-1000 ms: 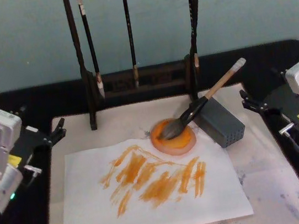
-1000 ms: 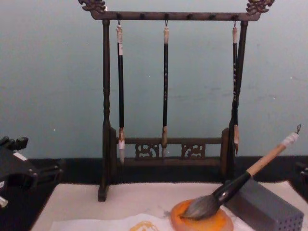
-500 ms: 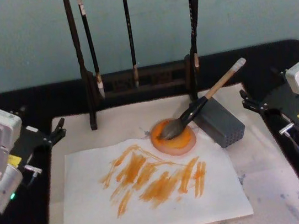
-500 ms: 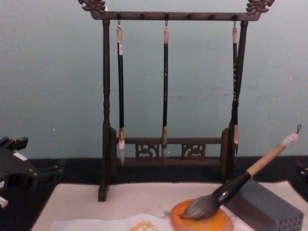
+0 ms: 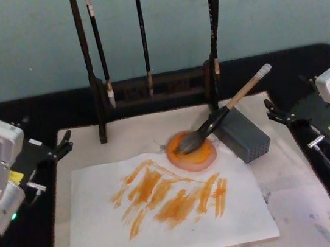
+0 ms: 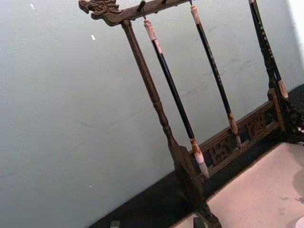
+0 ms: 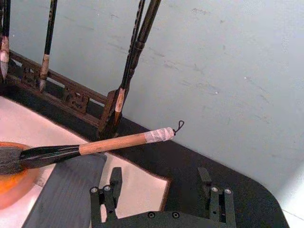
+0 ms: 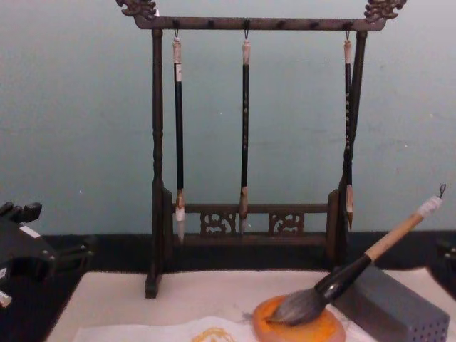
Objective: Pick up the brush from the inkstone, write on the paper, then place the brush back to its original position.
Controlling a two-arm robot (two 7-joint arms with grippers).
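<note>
i see the brush (image 5: 225, 112) lying tilted, its grey bristles resting on the inkstone (image 5: 199, 157) and its tan handle rising back and right to a white end. the round orange inkstone sits at the far edge of the paper (image 5: 100, 231), a white sheet streaked with orange strokes.

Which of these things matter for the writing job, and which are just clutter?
Job: brush, bristles on the inkstone; paper; left gripper and right gripper, open, parked far left and right.
Lying about: rack; thin brushes; grey block; cream mat.
</note>
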